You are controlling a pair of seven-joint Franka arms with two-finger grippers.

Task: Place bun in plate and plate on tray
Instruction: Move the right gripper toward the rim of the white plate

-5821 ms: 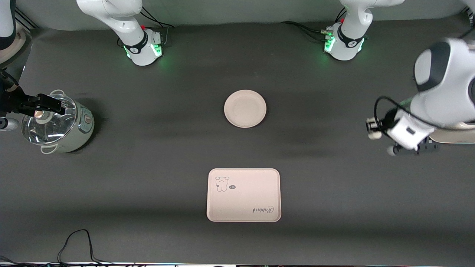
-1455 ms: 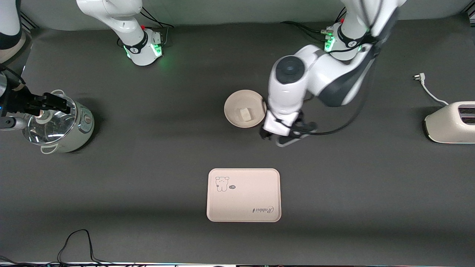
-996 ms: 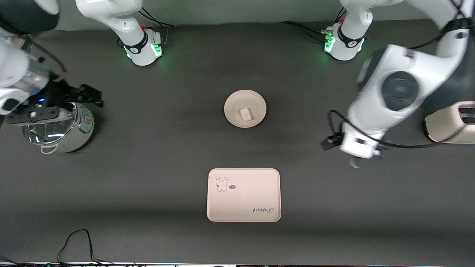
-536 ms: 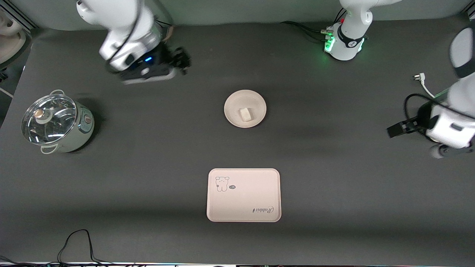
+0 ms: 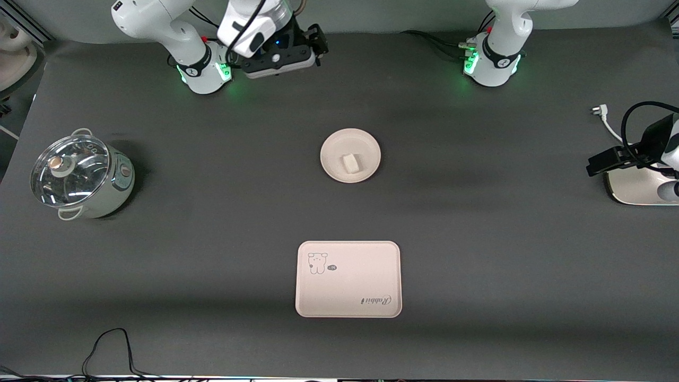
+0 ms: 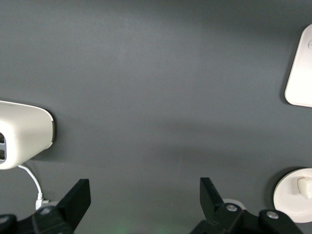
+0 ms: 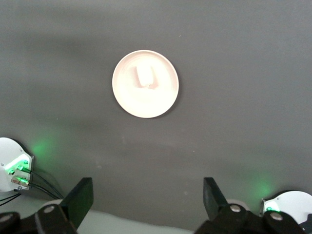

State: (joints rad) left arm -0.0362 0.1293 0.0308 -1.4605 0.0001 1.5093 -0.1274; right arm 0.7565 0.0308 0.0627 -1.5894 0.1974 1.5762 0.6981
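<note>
The small cream-white bun [image 5: 350,162] lies in the round cream plate [image 5: 334,151] at mid-table. Apart from it, nearer the front camera, sits the pink rectangular tray [image 5: 350,289] with the bear drawing. My right gripper [image 5: 320,45] hangs open and empty over the table edge beside the right arm's base. Its wrist view looks down on the plate [image 7: 127,103] and bun [image 7: 145,76] past the gripper [image 7: 148,197]. My left gripper [image 5: 598,162] hovers open and empty beside the toaster. Its wrist view shows the gripper [image 6: 145,195], the bun [image 6: 304,185], the plate [image 6: 287,195] and the tray [image 6: 300,73].
A pot with a glass lid [image 5: 79,178] stands at the right arm's end. A cream toaster [image 5: 634,188] with a white plug cord [image 5: 604,119] stands at the left arm's end. A black cable [image 5: 106,345] loops at the front edge.
The left arm set the bun in the plate and swung away to the toaster. The right gripper left the pot lid and moved across to its base.
</note>
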